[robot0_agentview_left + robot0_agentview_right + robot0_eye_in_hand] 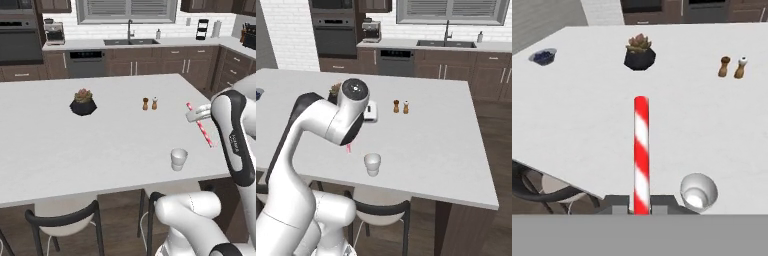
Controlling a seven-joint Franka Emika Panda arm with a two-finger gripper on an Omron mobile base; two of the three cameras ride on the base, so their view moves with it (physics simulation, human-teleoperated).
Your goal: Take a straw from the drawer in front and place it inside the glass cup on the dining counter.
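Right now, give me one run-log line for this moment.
pincer: shut on straw | straw: above counter | cup: upright, empty

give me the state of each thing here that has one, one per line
straw: held in the tool, above the counter, not in the cup
tool: shut on the straw
cup: upright on the counter, empty
potted plant: upright on the counter
two shakers: upright, side by side

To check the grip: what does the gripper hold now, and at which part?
The gripper is shut on the striped straw, holding it partway along; both ends point out over the dining counter.
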